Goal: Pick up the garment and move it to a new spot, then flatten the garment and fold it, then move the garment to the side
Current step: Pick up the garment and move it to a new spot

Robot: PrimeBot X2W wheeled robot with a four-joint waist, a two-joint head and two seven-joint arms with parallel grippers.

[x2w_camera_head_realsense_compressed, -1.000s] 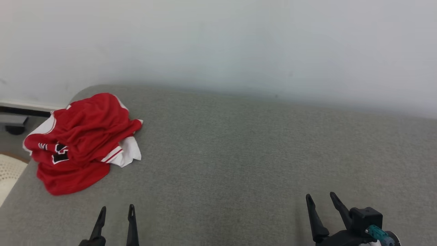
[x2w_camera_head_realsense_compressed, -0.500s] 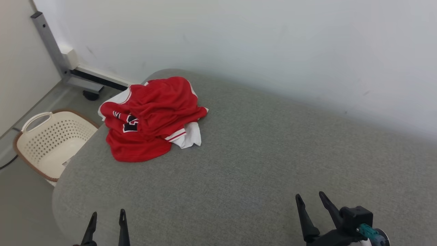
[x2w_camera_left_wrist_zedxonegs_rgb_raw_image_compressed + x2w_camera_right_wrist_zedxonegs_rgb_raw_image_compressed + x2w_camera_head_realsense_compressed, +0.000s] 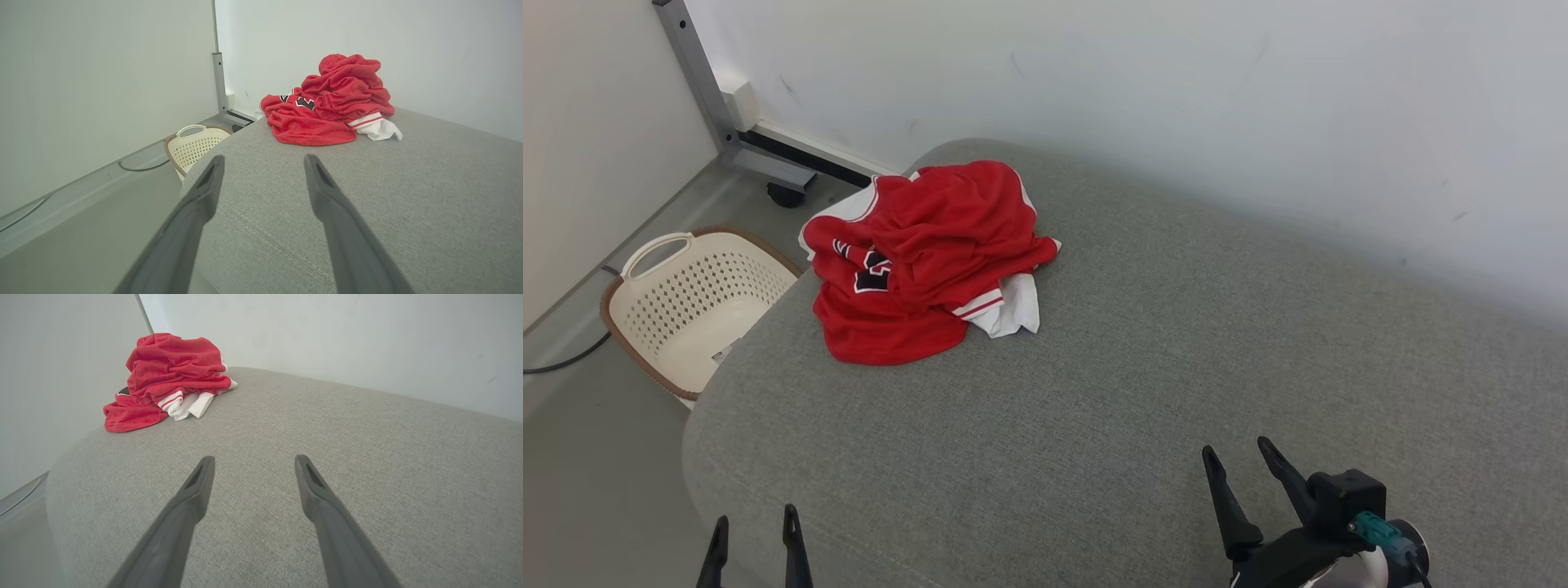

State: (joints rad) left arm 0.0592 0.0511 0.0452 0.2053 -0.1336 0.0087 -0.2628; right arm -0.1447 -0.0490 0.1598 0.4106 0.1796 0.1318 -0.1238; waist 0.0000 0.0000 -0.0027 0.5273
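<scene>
Basically nothing done — garment (image 3: 923,261) crumpled at 11 o'clock; left gripper (image 3: 754,516) & right gripper (image 3: 1236,447) spread wide, empty. All steps left.

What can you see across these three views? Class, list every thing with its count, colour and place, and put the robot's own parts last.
garment: one, red with white trim and black lettering, crumpled at the far left end of the cushion.
cushion: one, grey fabric, spread in front of the robot.
basket: one, cream with a brown rim, on the floor left of the cushion.
metal frame: one, grey, against the wall beyond the basket.
cable: one, dark, on the floor at far left.
left gripper: one, dark, open, at the cushion's near left edge.
right gripper: one, dark, open, over the cushion's near right.
</scene>
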